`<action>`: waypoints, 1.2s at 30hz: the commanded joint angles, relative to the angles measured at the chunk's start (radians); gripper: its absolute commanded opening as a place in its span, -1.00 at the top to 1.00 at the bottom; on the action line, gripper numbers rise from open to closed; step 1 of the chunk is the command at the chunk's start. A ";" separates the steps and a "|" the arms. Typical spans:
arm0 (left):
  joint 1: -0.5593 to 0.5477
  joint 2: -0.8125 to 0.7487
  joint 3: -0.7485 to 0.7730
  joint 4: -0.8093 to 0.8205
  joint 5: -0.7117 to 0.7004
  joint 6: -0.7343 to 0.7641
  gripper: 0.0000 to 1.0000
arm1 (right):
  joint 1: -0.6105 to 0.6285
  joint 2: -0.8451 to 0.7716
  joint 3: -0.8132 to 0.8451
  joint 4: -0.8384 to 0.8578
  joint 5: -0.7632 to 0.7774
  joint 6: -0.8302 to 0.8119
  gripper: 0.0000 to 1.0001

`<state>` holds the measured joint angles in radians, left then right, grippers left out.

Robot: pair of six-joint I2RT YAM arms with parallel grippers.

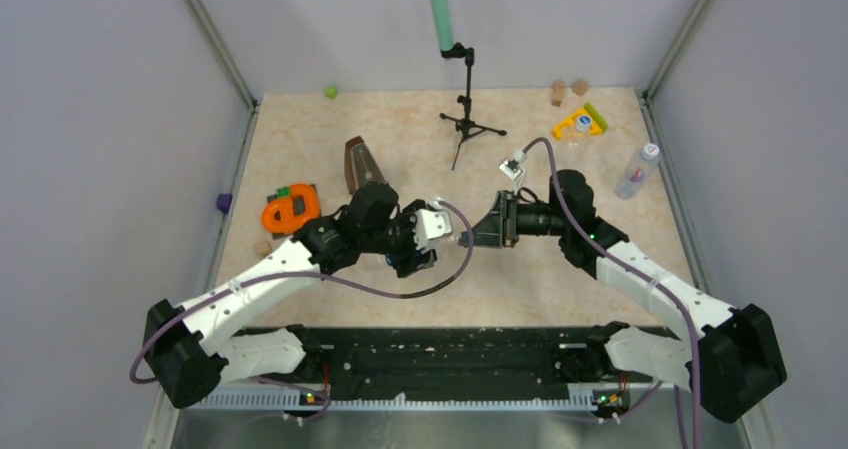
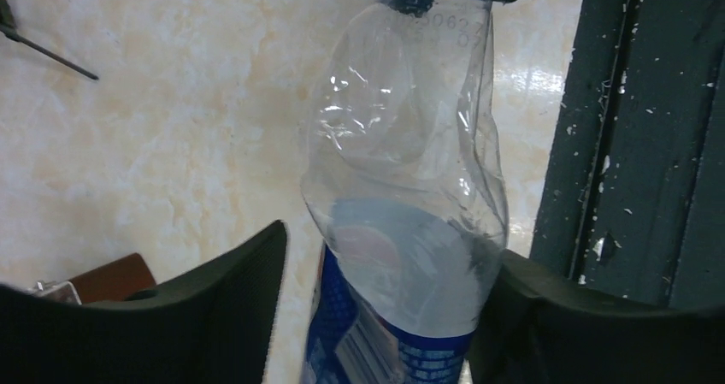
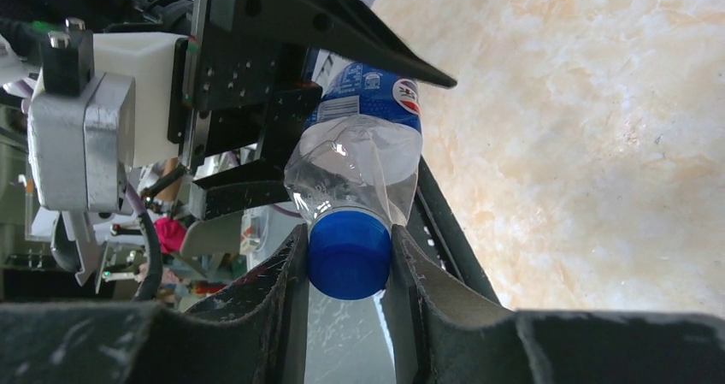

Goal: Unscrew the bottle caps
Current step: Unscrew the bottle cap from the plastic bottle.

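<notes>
The bottle with the blue-and-white label (image 2: 402,230) hangs above the table between my two grippers, its clear shoulder dented. My right gripper (image 3: 349,234) is shut on its dark blue cap (image 3: 349,260), one finger on each side. My left gripper (image 2: 393,240) straddles the labelled body. Its right finger (image 2: 530,316) touches the bottle and a strip of floor shows between its left finger (image 2: 214,307) and the label. In the top view the grippers meet at mid-table, left (image 1: 445,231) and right (image 1: 478,234). A clear bottle (image 1: 635,174) with a printed mark and a white cap (image 1: 650,151) stands at the right.
A tripod stand (image 1: 468,119) with a green pole stands at the back centre. A yellow triangle (image 1: 582,122), two wooden blocks (image 1: 558,91), a brown object (image 1: 362,164), an orange object (image 1: 290,209), a green block (image 1: 330,91) and a purple block (image 1: 224,202) lie around.
</notes>
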<state>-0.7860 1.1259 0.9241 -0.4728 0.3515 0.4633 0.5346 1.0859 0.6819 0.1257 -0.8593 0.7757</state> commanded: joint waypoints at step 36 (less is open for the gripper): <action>-0.032 -0.094 -0.042 0.055 -0.020 0.139 1.00 | 0.009 -0.057 0.033 -0.016 0.106 -0.005 -0.29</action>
<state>-0.7990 1.0870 0.8944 -0.4808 0.4023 0.5293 0.5354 1.0801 0.6827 0.1143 -0.8116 0.7856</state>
